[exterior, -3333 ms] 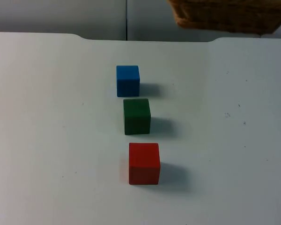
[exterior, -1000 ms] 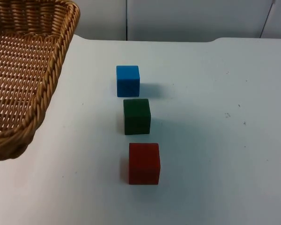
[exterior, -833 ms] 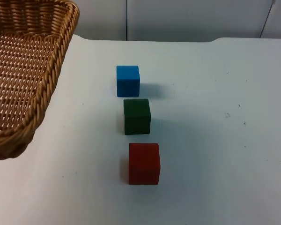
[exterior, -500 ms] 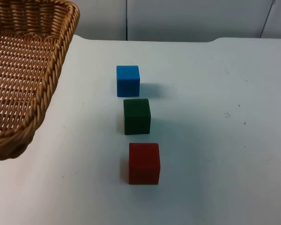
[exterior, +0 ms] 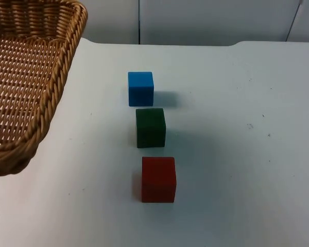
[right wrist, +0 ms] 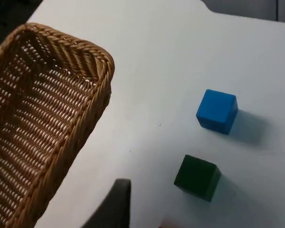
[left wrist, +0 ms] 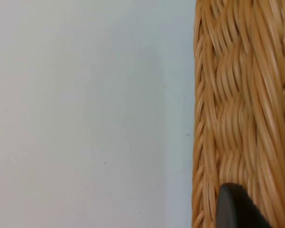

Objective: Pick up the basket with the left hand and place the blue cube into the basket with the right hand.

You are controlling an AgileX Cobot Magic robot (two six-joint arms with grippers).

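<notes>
Near edge of the white table top [exterior: 257,170] first: small red cube [exterior: 158,179], then dark green cube [exterior: 150,127], then the bright blue cube [exterior: 140,88] farthest back. The three sit in a line running near to far down the middle of the table, slightly apart, none touching.

Blue cube: matte, square faces, sharp edges, sitting flat and squared up to the table edges. No long axis, so either pair of faces works for a pinch. The green cube just in front of it is the thing to avoid.

Woven tan wicker basket [exterior: 28,77] is on the left side toward the far left corner, open side up, nothing in it, well apart from the cube line. It looks set down on the table, but I can't confirm contact from these views.

Left gripper [left wrist: 237,209]: one black fingertip lies against the basket's braided rim, so my read is that it's holding the rim. Jaws are nearly closed, gripping it.

Right gripper [right wrist: 115,204]: above the table on the near side of the cubes, carrying nothing; jaw width can't tell. From it the green cube is nearer and the blue cube lies beyond, basket off to the side.

Key relation: the blue cube is right of the basket, and the right arm is the free one, so it reaches past green to the blue cube, then carries it left.
</notes>
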